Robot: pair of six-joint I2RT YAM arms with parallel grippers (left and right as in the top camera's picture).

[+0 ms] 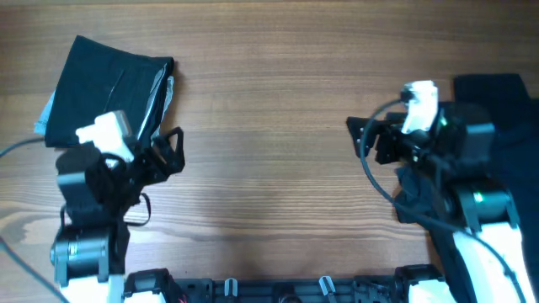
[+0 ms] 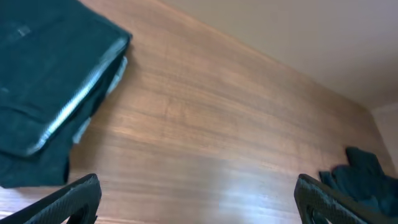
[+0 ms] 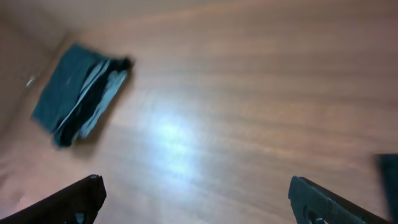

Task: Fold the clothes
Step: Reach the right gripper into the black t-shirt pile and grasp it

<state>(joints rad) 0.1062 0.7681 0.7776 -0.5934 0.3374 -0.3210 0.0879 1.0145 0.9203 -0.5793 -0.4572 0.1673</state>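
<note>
— Between garments, then?
— Seems so — folded stack far-left on the tabletop, left end effector and right end effector both spread, empty. Next, I'd say: reach the dark heap at right.

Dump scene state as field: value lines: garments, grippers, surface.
folded: neat stack of dark fabric garments, far-left part of the table
unfolded: crumpled dark fabric pile, right edge, partly hidden under the right arm
surface: brown wooden table
left gripper: open, holding nothing
right gripper: open, holding nothing, bare wood below it
</note>
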